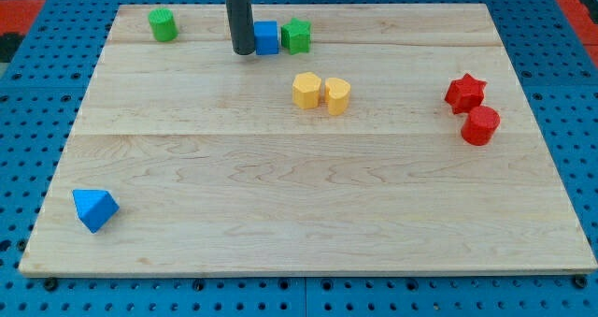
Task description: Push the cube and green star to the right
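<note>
Blue leads us off at the view's bottom left, where a blue wedge-shaped block (94,208) sits alone near the corner of the pale wooden tabletop (308,214), well apart from everything else. Moving up the board, the middle stretch is bare wood until we reach the right side: a red cylinder (480,125) sits just below a red star (464,93), the two touching or very nearly so. Over towards the centre, two yellow blocks stand side by side, a yellow hexagonal block (306,90) on the left and a yellow heart-shaped block (337,95) close by its right side.

Now to the far edge, at the view's top, and this is where the action is. The blue cube (267,37) sits just left of the green star (297,36), the pair close together, touching or almost. My tip (243,51) is planted right at the cube's left side, apparently in contact with it, the dark rod rising straight up out of frame. So it reads left to right: tip, cube, star, all in one row. As for an end effector with jaws, the arm carries only this plain rod, so nothing stands apart or together. Further left along that same far strip, a green cylinder (163,24) stands on its own, near the top left corner.
</note>
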### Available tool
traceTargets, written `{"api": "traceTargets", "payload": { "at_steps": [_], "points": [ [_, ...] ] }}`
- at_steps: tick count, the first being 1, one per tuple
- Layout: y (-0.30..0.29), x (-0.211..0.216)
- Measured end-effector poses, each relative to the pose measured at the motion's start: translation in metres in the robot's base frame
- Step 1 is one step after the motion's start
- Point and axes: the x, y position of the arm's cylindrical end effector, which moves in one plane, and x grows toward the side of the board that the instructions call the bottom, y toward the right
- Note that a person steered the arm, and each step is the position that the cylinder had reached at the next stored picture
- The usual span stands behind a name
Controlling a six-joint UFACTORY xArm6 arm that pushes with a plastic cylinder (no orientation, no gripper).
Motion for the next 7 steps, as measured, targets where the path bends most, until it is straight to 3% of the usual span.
{"api": "traceTargets", "payload": {
  "at_steps": [5, 7],
  "points": [
    [-0.021, -0.017],
    [0.004, -0.024]
  ]
}}
